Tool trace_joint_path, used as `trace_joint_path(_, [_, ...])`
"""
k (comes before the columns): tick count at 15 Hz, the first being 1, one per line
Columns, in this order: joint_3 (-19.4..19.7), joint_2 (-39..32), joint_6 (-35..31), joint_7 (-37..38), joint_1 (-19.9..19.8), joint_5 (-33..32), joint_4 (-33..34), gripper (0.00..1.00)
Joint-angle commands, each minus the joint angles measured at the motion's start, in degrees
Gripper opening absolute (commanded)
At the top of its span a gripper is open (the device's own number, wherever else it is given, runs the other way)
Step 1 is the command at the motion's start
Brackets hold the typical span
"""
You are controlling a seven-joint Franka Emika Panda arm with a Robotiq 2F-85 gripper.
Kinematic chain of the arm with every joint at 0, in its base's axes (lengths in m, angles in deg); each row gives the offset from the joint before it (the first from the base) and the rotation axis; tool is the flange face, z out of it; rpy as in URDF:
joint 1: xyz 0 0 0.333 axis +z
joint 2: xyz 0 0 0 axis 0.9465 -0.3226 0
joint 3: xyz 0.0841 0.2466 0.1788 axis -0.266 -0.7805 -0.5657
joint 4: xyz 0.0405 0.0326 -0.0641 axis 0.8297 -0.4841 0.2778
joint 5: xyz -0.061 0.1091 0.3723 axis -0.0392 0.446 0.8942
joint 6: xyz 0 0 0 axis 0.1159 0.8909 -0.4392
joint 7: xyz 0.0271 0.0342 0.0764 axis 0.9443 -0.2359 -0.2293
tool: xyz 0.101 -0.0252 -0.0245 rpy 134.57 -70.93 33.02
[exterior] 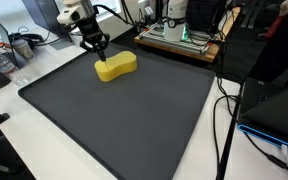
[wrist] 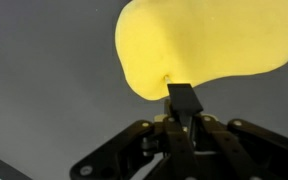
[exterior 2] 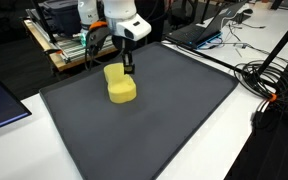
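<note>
Claw (exterior: pixel 99 48) pinched tight above the edge of the yellow sponge (exterior: pixel 117 67).
The sponge lay in the upper left of the dark mat (exterior: pixel 124 125) on the tabletop (exterior: pixel 34 150), and the claw held a thin stick. This looked like a nudging step; any further push would call for keeping the stick against the sponge.

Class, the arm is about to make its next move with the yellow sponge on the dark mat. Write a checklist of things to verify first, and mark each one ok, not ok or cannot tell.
1. Black two-fingered gripper shut: ok, closed on a thin stick in the wrist view.
2. Gripper touching the yellow peanut-shaped foam sponge: not ok, only the thin stick it holds touches the sponge.
3. Sponge firmly gripped: not ok; the gripper's tips are above the sponge.
4. Sponge lying flat on the dark grey flat mat: ok in both exterior views.
5. Sponge inside the mat's edges: ok, though near one edge.
6. Black cables off the mat: ok.
</note>
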Motion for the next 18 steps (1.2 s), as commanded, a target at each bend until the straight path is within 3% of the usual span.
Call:
trace_joint_path(1, [4.6,-4.2,-1.7,2.2,5.2,-2.8,-4.9,0.03])
trace_joint_path(9, [12.5,-11.1,-5.4,8.9,15.4,-12.0,-8.2,0.03])
trace_joint_path(13, [11.4,-13.2,-6.2,13.5,18.2,-16.0,-6.7,0.03])
trace_joint_path(18, [6.3,-8.4,-5.3,20.4,18.2,-17.7,-2.8,0.03])
